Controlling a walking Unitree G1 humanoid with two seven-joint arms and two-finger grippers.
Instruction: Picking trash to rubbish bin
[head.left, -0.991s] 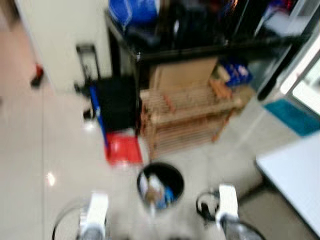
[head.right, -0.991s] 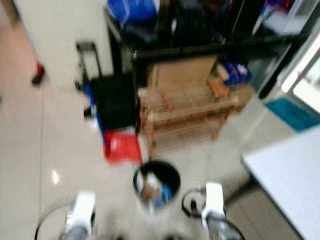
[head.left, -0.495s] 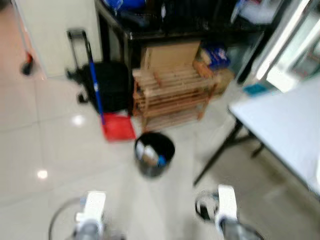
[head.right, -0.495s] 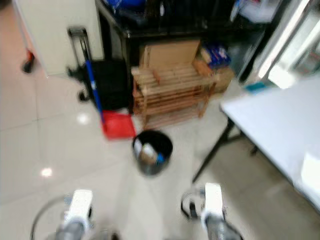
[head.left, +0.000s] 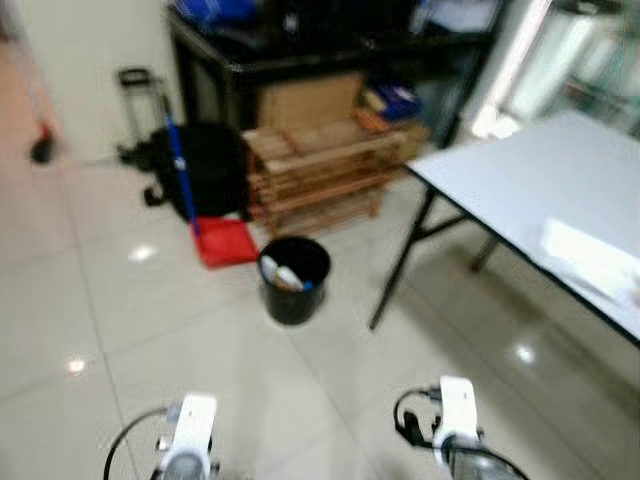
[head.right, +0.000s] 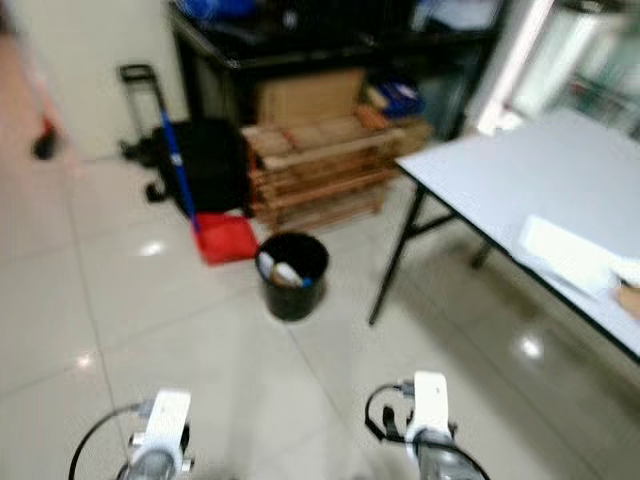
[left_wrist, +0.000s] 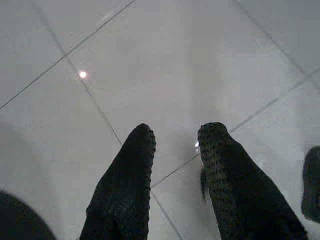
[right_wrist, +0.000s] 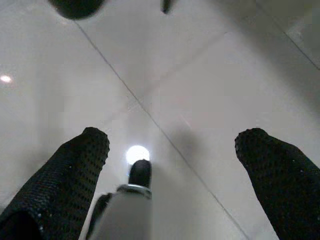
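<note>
Blurred head views over pale tiled floor (head.left: 120, 300). Black rubbish bin (head.left: 293, 279) standing on the floor ahead, slightly left of centre, already holding a few pieces of trash (head.left: 281, 275), pale with a touch of blue. Just beyond it on the far left, a red dustpan (head.left: 224, 242) with a blue-handled broom (head.left: 176, 160) leaning up from it; behind that, a black bag (head.left: 205, 180), a wooden slatted rack (head.left: 320, 175) and a dark shelf unit (head.left: 300, 50). White folding table (head.left: 500, 190) on the right, carrying something pale and flat (head.left: 590, 258) toward its near right edge, too blurred to identify. Both arms low at the near edge. Left gripper (left_wrist: 175, 145) pointing down at bare tile, fingers slightly apart, nothing between them. Right gripper (right_wrist: 170, 145) likewise over bare tile, fingers spread wide, empty. Judging by this: some trash already binned, nothing in hand, more likely to be found, perhaps on the table; next piece not yet picked.
</note>
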